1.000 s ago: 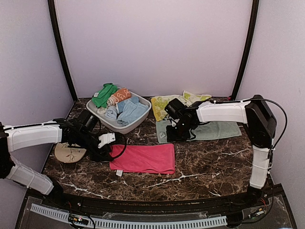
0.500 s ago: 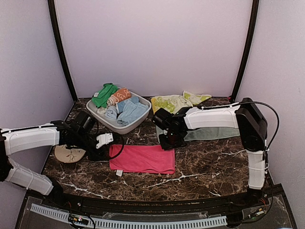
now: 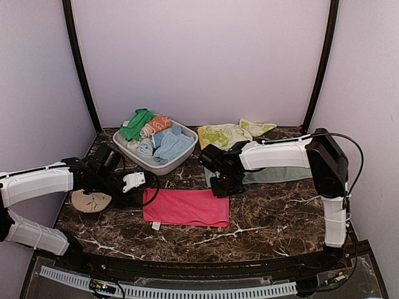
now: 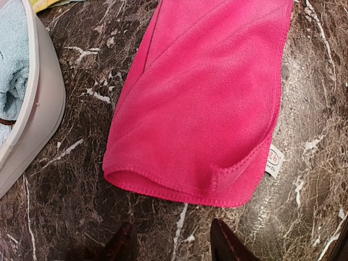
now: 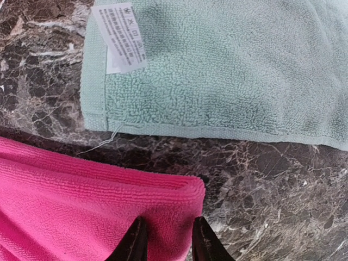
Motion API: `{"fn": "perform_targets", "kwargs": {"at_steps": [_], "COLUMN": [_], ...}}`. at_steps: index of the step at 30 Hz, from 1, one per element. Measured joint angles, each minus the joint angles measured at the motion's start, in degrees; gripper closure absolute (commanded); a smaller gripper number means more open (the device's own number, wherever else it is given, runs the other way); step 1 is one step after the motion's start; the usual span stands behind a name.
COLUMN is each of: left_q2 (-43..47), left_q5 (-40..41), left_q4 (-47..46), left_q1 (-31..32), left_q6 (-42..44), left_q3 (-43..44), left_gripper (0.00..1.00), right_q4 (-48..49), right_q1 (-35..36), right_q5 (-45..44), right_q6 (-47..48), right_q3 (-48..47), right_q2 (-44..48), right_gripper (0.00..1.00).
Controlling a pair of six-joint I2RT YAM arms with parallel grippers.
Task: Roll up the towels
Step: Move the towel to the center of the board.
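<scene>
Nearest, the hot-pink towel lies folded flat on the table; the left end effector sits just off its left edge, fingers moderately apart and holding nothing. At the towel's far right corner the right end effector is narrow, its fingers straddling the corner, and whether they clamp it cannot be told. Beyond lie the mint towel, flat, and the yellow-lime towel, crumpled, beside a grey basin of cloths.
</scene>
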State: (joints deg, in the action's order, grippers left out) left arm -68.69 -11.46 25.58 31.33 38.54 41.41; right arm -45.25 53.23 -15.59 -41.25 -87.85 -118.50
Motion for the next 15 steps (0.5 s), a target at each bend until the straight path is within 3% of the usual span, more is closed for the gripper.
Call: {"fn": "perform_targets", "kwargs": {"at_steps": [4, 6, 15], "left_q2": [0.2, 0.3, 1.3], "left_q5": [0.3, 0.4, 1.5], "left_q4": [0.1, 0.4, 1.0], "left_q1": [0.0, 0.0, -0.1], "left_q6": [0.2, 0.3, 0.9], "left_q3": [-0.2, -0.2, -0.3], "left_gripper": [0.51, 0.51, 0.51], "right_q4": [0.0, 0.0, 1.6], "right_q1": [0.7, 0.9, 0.9], "right_q5": [-0.1, -0.1, -0.2], "right_q6": [-0.9, -1.6, -2.6], "right_q3": [0.0, 0.0, 2.3], "right_q2": [0.0, 0.0, 1.7], "right_gripper": [0.84, 1.0, 1.0]}}
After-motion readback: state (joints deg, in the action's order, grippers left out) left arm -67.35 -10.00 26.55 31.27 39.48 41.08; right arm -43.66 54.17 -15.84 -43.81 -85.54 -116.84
